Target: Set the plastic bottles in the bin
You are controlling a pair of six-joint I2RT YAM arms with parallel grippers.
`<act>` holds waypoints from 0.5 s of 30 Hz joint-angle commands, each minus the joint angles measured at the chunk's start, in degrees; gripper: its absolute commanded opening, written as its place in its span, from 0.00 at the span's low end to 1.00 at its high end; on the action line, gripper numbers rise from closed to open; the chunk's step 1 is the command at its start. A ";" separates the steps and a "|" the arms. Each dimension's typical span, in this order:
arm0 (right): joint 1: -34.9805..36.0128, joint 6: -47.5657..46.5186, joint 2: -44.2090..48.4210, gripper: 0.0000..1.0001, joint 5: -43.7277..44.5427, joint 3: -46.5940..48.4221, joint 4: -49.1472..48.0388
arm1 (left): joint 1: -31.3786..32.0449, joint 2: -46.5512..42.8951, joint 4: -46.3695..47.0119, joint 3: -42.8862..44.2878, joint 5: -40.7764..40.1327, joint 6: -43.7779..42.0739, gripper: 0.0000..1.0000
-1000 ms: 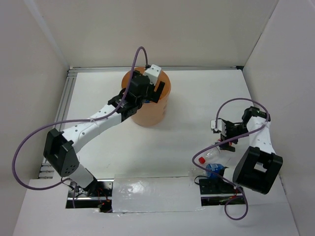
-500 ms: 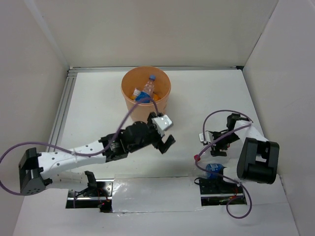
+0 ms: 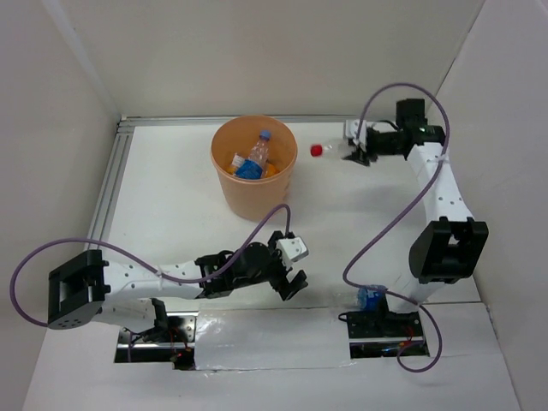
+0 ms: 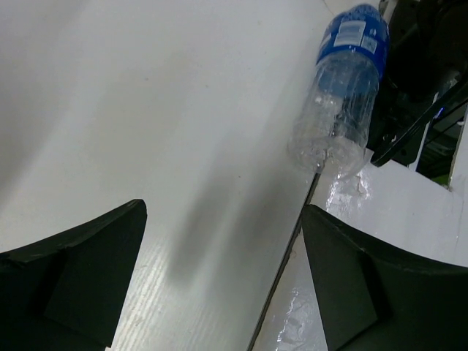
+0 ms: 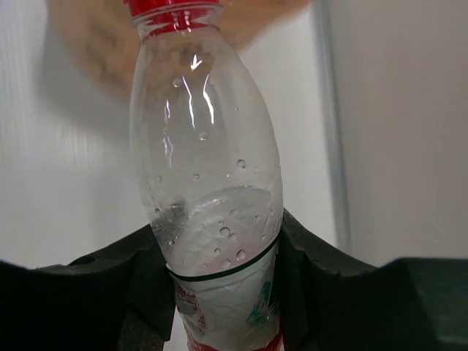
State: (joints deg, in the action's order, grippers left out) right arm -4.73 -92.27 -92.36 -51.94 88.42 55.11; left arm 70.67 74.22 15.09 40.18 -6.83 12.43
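Observation:
The orange bin (image 3: 224,182) stands at the back middle, with a clear blue-labelled bottle (image 3: 254,159) and small orange ones inside. To its right, above the table, my right gripper (image 3: 354,153) (image 5: 219,252) is shut on a clear red-capped bottle (image 3: 331,151) (image 5: 205,161), whose cap points toward the bin. In the right wrist view the bin (image 5: 88,36) is an orange blur beyond the cap. My left gripper (image 3: 293,279) (image 4: 225,213) is open and low over the front of the table. Another clear blue-labelled bottle (image 3: 371,297) (image 4: 342,88) lies ahead of it by the right arm's base.
White walls close in the table on the left, back and right. A metal rail (image 3: 110,184) runs along the left side. A shiny foil strip (image 3: 265,334) covers the front edge between the arm bases. Purple cables loop from both arms.
My right gripper closed on the red-capped bottle and carried it from the front right up to beside the bin. My left arm drew back from the bin to the front, leaving a bottle inside.

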 commanded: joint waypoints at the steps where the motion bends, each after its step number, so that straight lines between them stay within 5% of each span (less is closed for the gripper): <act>1: 8.75 34.84 -0.10 0.30 -10.99 7.54 -17.35 | 0.60 1.01 7.31 -2.03 1.56 2.42 1.00; 3: 15.78 42.84 -3.50 0.31 -8.98 12.45 -26.50 | 1.13 1.02 7.84 -3.79 1.56 3.21 1.00; 10: 27.93 57.18 -23.29 0.45 -5.46 36.99 -26.89 | 1.75 -0.83 8.37 -5.12 -1.08 4.36 1.00; 12: 28.55 62.46 -25.76 0.67 -5.45 39.53 -27.60 | 1.75 -0.83 8.37 -4.25 -1.70 2.80 1.00; 13: 29.16 64.04 -27.60 0.96 -5.45 40.24 -28.21 | 2.27 -0.13 8.37 -2.93 -1.70 2.17 1.00; 15: 29.17 66.95 -28.14 1.00 -5.37 41.74 -26.47 | 2.27 2.15 9.69 -1.52 -0.21 0.24 1.00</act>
State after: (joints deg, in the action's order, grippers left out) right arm 24.82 -35.55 -119.90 -57.52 126.13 30.30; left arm 72.34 75.07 19.07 35.33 -7.44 14.90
